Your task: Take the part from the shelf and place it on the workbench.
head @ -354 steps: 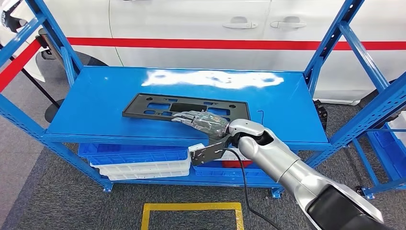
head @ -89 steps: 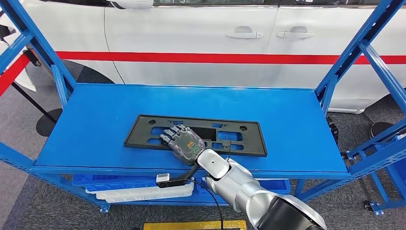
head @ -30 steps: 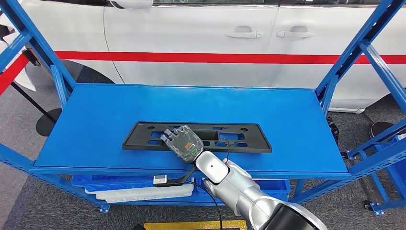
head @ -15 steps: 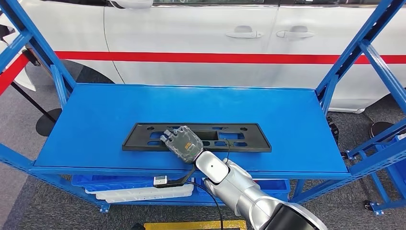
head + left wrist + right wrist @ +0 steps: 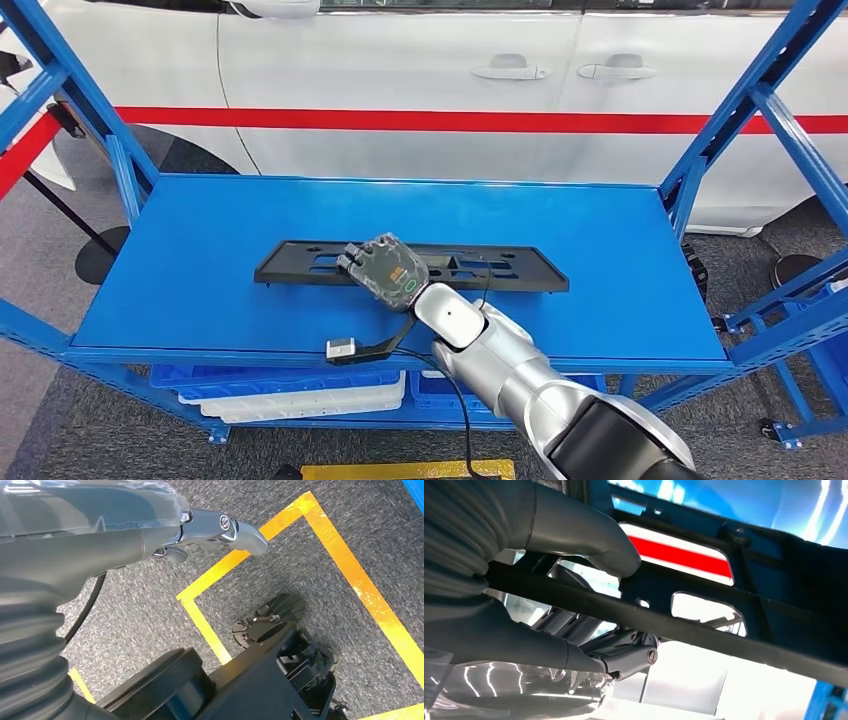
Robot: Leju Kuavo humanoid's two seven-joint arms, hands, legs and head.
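Right hand (image 5: 385, 272) closed around the near long edge of the black licence-plate bracket (image 5: 300, 265), thumb (image 5: 584, 535) on one face and darker fingers (image 5: 589, 630) on the other, as seen close up in the right wrist view. Back of the hand turned toward the head camera, a small green ring and an orange patch visible under its clear cover. Silver right arm (image 5: 510, 375) rising from the lower right of the head view, a black cable (image 5: 455, 410) trailing beneath it and a small wrist camera (image 5: 341, 349) hanging off a bracket just below the wrist.

Bracket tilted up on its far edge, near edge raised off the blue shelf deck (image 5: 200, 250), seemingly still touching the deck along the far side, though hard to confirm from this angle. Long rectangular frame with several cut-out windows, lying crosswise near the middle of the deck, well in from both ends.

Left hand (image 5: 220, 527) hanging low over grey carpet (image 5: 310, 630) marked with yellow tape lines (image 5: 345, 565), fingers extended and apart, holding nothing.

Blue steel uprights (image 5: 735, 110) framing the shelf on both sides. Stacked blue and white trays (image 5: 300, 390) on the level underneath. Behind the shelf, a white car (image 5: 420, 60) with a red barrier belt stretched in front of its doors and two door handles (image 5: 560, 71) side by side.
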